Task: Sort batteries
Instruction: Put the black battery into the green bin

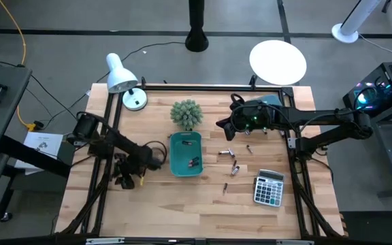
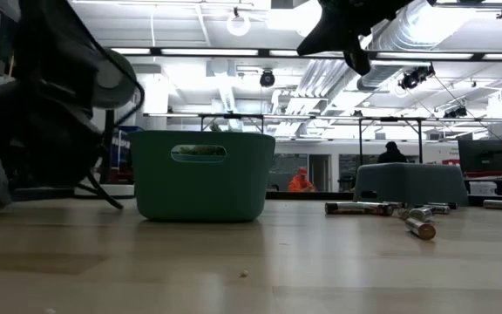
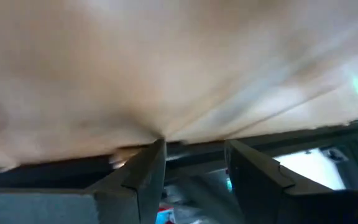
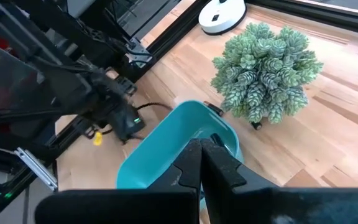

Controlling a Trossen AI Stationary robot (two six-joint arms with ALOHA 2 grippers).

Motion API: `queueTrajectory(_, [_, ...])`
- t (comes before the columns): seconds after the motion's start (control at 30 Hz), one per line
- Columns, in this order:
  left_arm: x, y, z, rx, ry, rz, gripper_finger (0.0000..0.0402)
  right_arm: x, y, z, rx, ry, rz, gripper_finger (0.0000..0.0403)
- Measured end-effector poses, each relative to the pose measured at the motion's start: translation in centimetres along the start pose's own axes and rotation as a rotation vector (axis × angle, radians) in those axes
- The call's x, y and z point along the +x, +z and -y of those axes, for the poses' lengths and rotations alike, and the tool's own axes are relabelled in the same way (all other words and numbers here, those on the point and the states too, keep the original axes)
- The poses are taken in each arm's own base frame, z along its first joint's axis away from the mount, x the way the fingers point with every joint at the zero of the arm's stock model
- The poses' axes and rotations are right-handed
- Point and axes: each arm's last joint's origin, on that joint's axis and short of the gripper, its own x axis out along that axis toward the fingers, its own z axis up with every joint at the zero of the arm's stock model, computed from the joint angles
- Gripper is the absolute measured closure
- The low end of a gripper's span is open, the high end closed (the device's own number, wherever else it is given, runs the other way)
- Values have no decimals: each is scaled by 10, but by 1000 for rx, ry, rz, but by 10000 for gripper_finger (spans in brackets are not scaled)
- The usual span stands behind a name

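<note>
so, table: a pale wooden slatted table top [image 1: 182,204] inside a black metal frame.
left gripper: the left gripper [image 1: 124,178] sits low at the left side of the table, left of the teal tray, close over the wood; in its wrist view the two dark fingers [image 3: 145,180] stand apart with a narrow gap and nothing is between them.
right gripper: the right gripper [image 1: 222,124] hangs high over the back of the table, right of the plant; its two dark fingers [image 4: 219,165] are pressed together and hold nothing.
batteries: the small slim cylinder batteries [image 1: 227,154], some dark and some silvery, lie loose on the wood right of the teal tray and left of the calculator; in the low view they lie flat on the table [image 2: 360,208]. a few more batteries lie inside the tray.
tray: a teal plastic rectangular tray [image 1: 175,160] stands in the middle of the table, in front of the plant.
plant: a small green spiky artificial plant [image 1: 186,113] stands behind the tray.
calculator: a grey calculator with many keys [image 1: 269,187] lies at the right front.
lamp: a white desk lamp [image 1: 121,76] stands at the back left corner.
</note>
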Motion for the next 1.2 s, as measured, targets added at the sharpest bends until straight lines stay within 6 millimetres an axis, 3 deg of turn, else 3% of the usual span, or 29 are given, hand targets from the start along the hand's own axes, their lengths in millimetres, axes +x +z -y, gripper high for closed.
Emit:
queueTrajectory(0.17, [-3,2,29,70,21,19,241,0,0,0,-4,-17,14,403])
queueTrajectory(0.3, [-20,2,53,181,45,47,241,1,2,2,-4,-31,22,403])
queueTrajectory(0.43, [-33,2,64,189,121,109,241,3,2,3,9,-35,22,403])
queueTrajectory(0.77, [-27,-3,65,130,262,121,241,4,1,2,20,-28,18,403])
queueTrajectory(1.0, [-27,-32,62,48,443,106,241,4,1,2,25,-28,18,403])
queueTrajectory(1.2, [-14,-45,49,-33,373,133,241,4,1,2,24,-29,18,403])
